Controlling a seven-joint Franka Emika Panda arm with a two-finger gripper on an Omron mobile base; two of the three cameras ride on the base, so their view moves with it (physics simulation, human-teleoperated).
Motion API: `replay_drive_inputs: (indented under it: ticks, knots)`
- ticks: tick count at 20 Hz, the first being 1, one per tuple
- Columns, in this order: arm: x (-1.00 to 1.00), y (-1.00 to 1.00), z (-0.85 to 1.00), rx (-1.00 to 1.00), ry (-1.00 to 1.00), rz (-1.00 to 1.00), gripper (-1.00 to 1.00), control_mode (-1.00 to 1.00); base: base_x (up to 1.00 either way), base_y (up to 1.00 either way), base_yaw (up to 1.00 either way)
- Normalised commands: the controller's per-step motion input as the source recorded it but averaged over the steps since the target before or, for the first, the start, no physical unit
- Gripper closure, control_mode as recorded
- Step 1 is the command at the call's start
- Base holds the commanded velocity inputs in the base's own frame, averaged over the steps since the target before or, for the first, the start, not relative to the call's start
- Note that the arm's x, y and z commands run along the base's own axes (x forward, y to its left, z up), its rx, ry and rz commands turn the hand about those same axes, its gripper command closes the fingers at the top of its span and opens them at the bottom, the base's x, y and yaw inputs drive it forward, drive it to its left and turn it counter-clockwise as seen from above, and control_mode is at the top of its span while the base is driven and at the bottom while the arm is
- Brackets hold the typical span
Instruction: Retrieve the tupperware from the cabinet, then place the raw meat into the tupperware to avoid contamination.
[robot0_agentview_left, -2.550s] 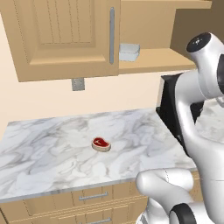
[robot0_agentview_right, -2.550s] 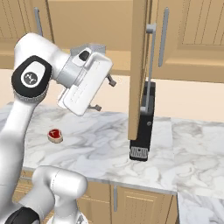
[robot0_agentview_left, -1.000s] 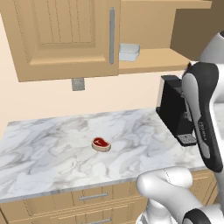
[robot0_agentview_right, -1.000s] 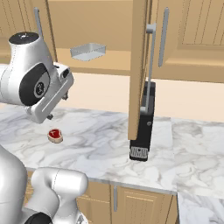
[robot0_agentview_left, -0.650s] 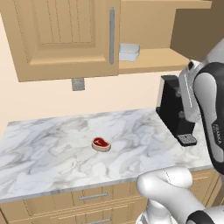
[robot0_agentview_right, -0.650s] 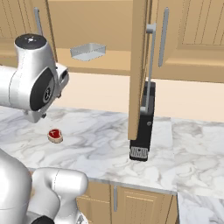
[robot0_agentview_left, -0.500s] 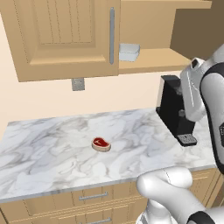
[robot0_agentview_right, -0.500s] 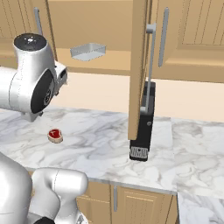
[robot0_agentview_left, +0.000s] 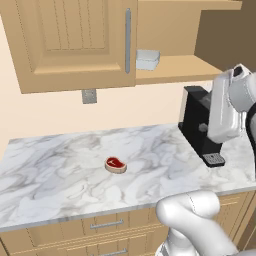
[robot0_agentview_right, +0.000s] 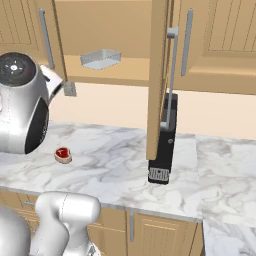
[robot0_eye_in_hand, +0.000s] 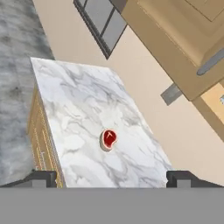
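Tupperware (robot0_agentview_left: 148, 59) sits on the cabinet (robot0_agentview_left: 70, 45) shelf, at about 1 o'clock in the left base view, just past the closed neighbouring door's bar handle (robot0_agentview_left: 128, 41); in the right base view it's at 11 o'clock. Door is swung out, so I judge the shelf is reachable and the fetch step is not done. Raw meat (robot0_agentview_left: 115, 164) lies alone on the marble counter (robot0_agentview_left: 60, 175), a little below the centre of the left base view, well apart from the black coffee machine (robot0_agentview_left: 200, 125) at 3 o'clock. Meat on bare stone is the contamination worry, hence the container.

My gripper (robot0_eye_in_hand: 111, 177): fingertips (robot0_eye_in_hand: 41, 177) stand wide apart at the bottom of the hand view, nothing between them. Hand camera looks down at the meat (robot0_eye_in_hand: 108, 138) near centre, so the hand isn't aimed at the shelf. I reckon next I need to swing up toward the tupperware first.
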Motion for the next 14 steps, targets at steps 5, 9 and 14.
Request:
replay_drive_inputs:
  ticks: [5,9,14]
  knots:
    - [-0.09,0.52,0.00,0.18,-0.15,-0.07,-1.00,-1.00,0.00,0.00,0.00]
    - [0.00,0.43,0.05,0.21,-0.10,-0.07,-1.00,-1.00,0.00,0.00,0.00]
    - [0.11,0.36,0.02,0.26,-0.04,-0.05,-1.00,-1.00,0.00,0.00,0.00]
